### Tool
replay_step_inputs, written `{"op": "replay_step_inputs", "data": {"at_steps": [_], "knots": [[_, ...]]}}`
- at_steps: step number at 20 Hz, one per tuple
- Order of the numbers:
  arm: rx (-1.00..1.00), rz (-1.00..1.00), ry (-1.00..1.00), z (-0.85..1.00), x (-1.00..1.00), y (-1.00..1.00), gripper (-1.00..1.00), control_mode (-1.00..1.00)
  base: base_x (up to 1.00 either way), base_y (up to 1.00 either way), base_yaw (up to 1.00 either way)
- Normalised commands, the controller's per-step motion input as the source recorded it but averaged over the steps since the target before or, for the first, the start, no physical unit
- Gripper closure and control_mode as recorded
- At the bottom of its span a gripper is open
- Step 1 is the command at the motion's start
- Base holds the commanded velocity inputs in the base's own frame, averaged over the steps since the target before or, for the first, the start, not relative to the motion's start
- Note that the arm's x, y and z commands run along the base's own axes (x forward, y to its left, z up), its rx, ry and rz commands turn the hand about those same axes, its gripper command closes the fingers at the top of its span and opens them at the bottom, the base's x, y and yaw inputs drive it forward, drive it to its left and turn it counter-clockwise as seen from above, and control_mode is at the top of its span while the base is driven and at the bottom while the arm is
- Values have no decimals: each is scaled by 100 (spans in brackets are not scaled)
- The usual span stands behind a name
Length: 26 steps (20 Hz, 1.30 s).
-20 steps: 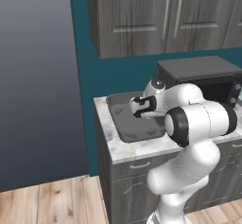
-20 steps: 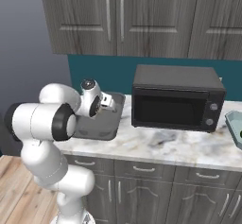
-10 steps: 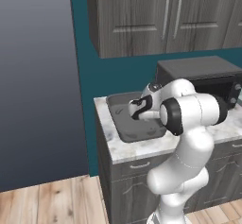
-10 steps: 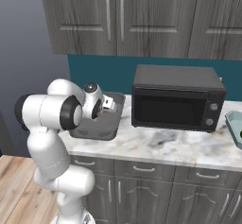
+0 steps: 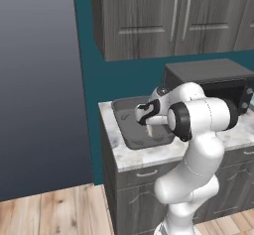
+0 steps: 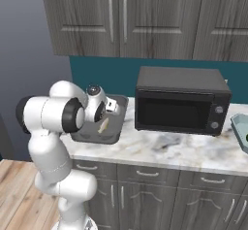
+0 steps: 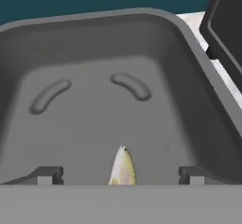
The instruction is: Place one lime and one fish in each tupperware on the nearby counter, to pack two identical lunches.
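Marble counter (image 6: pixel 164 151), grey tupperware (image 7: pixel 94 38), pale fish (image 7: pixel 122 167)

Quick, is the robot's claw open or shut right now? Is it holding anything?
Gripper: open, its fingertips wide apart, holding nothing; the pale fish sits loose between them over the dark grey tupperware.

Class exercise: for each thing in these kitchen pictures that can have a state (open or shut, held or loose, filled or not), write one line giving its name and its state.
gripper: open, fingertips wide apart over the grey tupperware.
pale fish: not gripped, between the fingertips over the tupperware floor.
dark grey tupperware: uncovered, upright on the counter.
microwave: door shut.
upper cabinets: doors shut.
teal tupperware: uncovered, at the counter's far end; contents unclear.
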Motion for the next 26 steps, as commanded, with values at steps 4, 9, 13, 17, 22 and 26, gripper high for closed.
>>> {"op": "replay_step_inputs", "data": {"at_steps": [4,9,13,17,22,26], "knots": [[0,0,0,61,-86,-4,-100,-100,0,0,0],[0,0,0,67,-100,-18,-100,-100,0,0,0],[0,0,0,96,-100,-23,-100,-100,0,0,0],[0,0,1,90,-100,-8,-100,-100,0,0,0],[0,0,1,71,-100,0,-100,-100,0,0,0],[0,0,0,55,-100,0,-100,-100,0,0,0]]}}
